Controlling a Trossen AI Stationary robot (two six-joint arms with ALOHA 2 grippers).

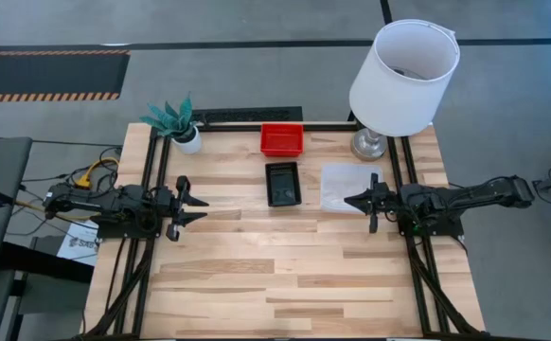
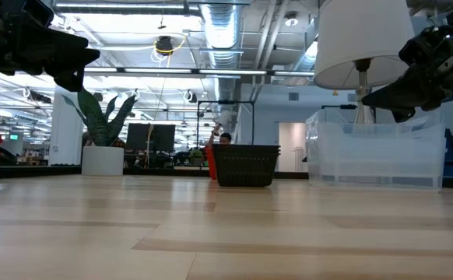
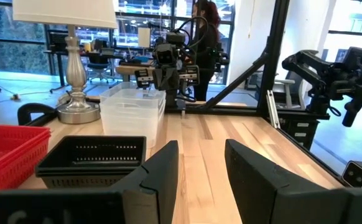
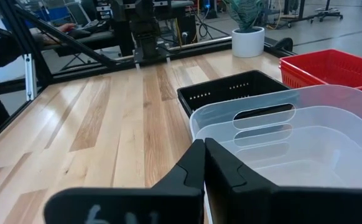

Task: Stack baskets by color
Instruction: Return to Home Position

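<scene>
The near half of the bench (image 1: pixel 257 284) shows plain wood planks. Next come the two arms, one from each side, both raised off the surface. The left gripper (image 1: pixel 204 208) hangs at the left side, its jaws released with a clear gap between them. The right gripper (image 1: pixel 349 201) hangs over the near edge of the clear baskets (image 1: pixel 337 180), its jaws clenched tip to tip.

Between the arms sit the black baskets (image 1: pixel 282 184), nested, just left of the clear stack and apart from it. Behind them, near the far edge, stands the red stack (image 1: pixel 282 139). In the low view the black baskets hide almost all of the red, with only a sliver showing at their left. How many baskets each stack holds I cannot tell.

At the far corners stand a potted plant (image 1: pixel 176 123) on the left and a white lamp (image 1: pixel 403 76) on the right. Its shade leaves most of its foot in sight from above. A person (image 3: pixel 206 31) stands in the room beyond.
</scene>
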